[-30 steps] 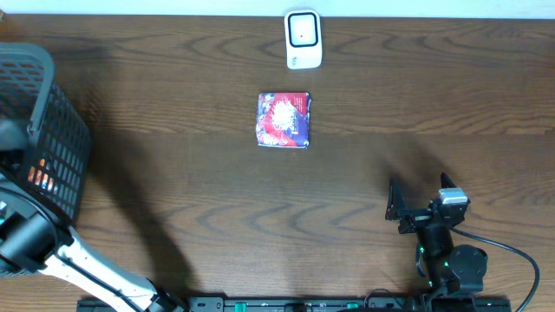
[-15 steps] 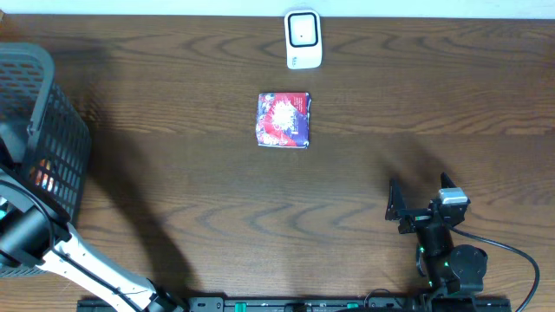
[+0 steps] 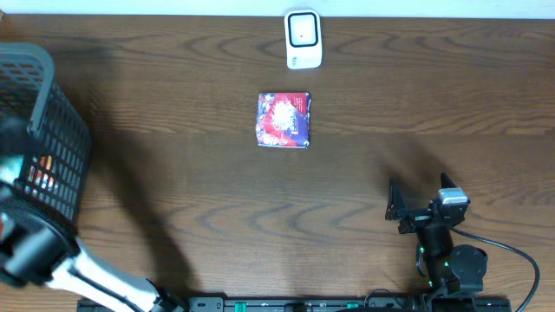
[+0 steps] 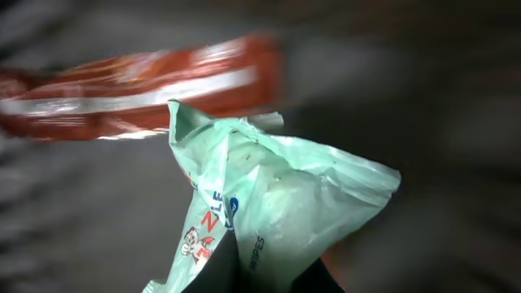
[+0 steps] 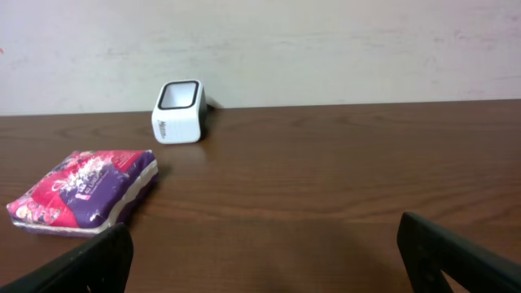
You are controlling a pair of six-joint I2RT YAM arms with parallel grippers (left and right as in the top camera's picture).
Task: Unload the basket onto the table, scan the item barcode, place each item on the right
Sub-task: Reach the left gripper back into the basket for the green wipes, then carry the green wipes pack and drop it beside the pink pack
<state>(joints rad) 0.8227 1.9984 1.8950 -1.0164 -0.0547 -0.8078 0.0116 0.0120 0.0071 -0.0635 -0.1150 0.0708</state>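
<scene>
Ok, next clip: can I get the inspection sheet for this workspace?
Surface: brown wooden table.
Job's things: white scanner at the far edge; purple-red packet lying flat before it; pale green packet in the left grip.
Clutter: grey basket at the left; red packet, blurred, behind the green one.
Grippers: left fingers shut on the pale green packet; right fingers open, holding nothing.
Cables: black cable by the right arm's base.
Surroundings: pale wall behind the table.
</scene>
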